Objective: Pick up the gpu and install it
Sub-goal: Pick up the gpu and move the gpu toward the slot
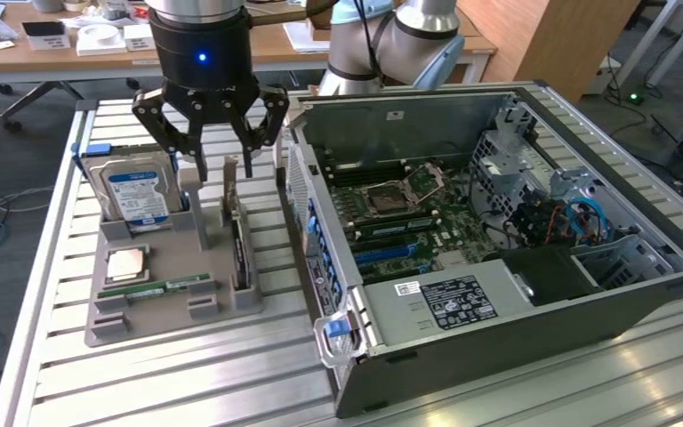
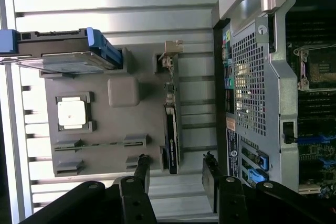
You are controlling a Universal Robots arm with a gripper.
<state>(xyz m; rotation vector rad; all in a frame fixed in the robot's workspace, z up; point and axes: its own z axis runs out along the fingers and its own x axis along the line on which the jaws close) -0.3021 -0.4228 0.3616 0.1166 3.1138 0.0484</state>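
The gpu (image 1: 238, 245) is a thin dark card that stands on its edge in a slot at the side of the grey holder tray (image 1: 164, 311) nearest the computer case. Its silver end bracket (image 1: 230, 178) points up at the far end. In the wrist view the gpu (image 2: 171, 129) lies as a narrow dark strip along the tray's edge. My gripper (image 1: 223, 165) hangs just above the bracket end with its fingers spread on either side, touching nothing. My gripper (image 2: 176, 163) is open and holds nothing.
The tray also carries a silver hard drive with a blue label (image 1: 138, 191), a CPU (image 1: 125, 264) and a green RAM stick (image 1: 157, 289). The open computer case (image 1: 496, 294) with its motherboard (image 1: 413, 213) lies close on the exterior view's right, on a slatted metal table (image 1: 140, 382).
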